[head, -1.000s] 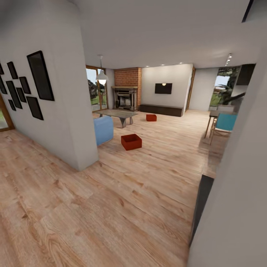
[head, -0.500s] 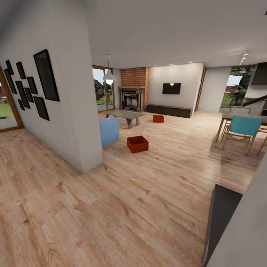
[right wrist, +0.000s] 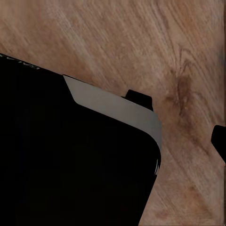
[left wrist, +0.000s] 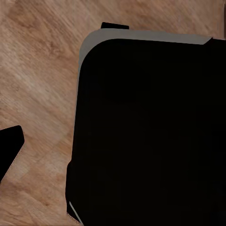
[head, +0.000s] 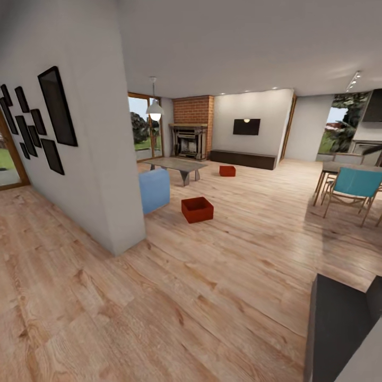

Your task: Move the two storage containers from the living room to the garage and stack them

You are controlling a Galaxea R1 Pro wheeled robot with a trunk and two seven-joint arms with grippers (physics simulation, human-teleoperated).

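My wrist cameras look down past a dark body panel (left wrist: 146,132) onto light wood plank floor (head: 175,297). Small dark tips poke out at the panel edges, but I cannot tell whether my left or right pincer is spread or pressed together, and I judge both carry nothing.

At about 2 o'clock, close by, a dark cabinet corner (head: 339,323) juts in. At 10 o'clock a white wall (head: 90,159) hung with black frames ends in a corner.

Beyond that corner, at roughly 12 o'clock, the nearer storage container (head: 197,209) sits on the planks, red-orange and open-topped, just beside the blue sofa end (head: 154,190). A grey low table (head: 176,165) stands behind it. The farther storage container (head: 227,171) rests near the brick fireplace (head: 192,127).

At 2 o'clock, a teal chair (head: 356,184) marks the dining area.

By my judgement nothing is done yet: both containers await pickup, carrying to the garage, and stacking.
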